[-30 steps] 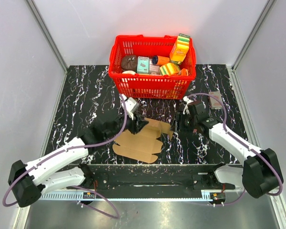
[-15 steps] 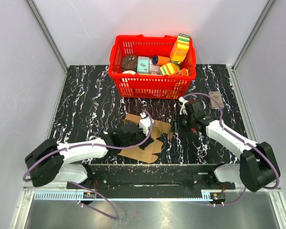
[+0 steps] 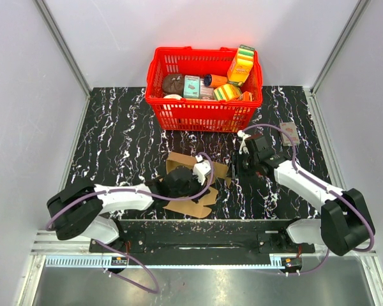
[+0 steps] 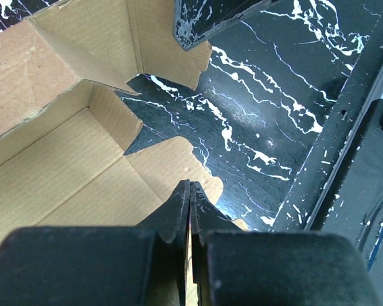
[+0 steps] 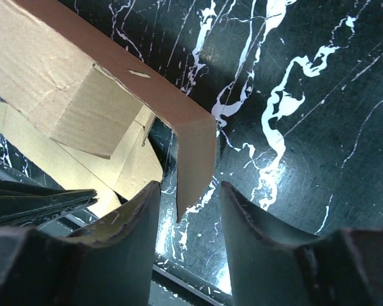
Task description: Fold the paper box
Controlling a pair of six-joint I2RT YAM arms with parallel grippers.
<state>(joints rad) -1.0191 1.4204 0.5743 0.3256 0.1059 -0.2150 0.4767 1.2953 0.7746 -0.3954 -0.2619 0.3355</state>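
Item under inspection: plain brown corrugated cardboard paper box (image 3: 180, 161), a die-cut sheet with flaps, partly raised. It lies on the black, white-veined marble-pattern table (image 3: 115, 127), just toward 6 o'clock from the table's centre. One flap stands up at the sheet's 11 o'clock corner; the 6 o'clock portion lies flat.

Left gripper (image 4: 189, 194): reaches over the sheet from 8 o'clock. Its jaws are pressed fully together, tips meeting above the scalloped edge of a flat panel. A thin tan sliver shows between the fingers behind the tips; whether that is pinched cardboard or the sheet beneath cannot be told.

Right gripper (image 5: 188, 191): stationed at the box's 3 o'clock edge. Its jaws stand partly apart, with the corner of an upright side flap hanging between them. The flap is close to the right-hand finger, and no clamping is evident.

Other items: a red plastic mesh basket (image 3: 204, 115) of colourful packaged goods at 12 o'clock, well apart from the box. A small flat packet (image 3: 289, 132) lies at 2 o'clock, near the right arm
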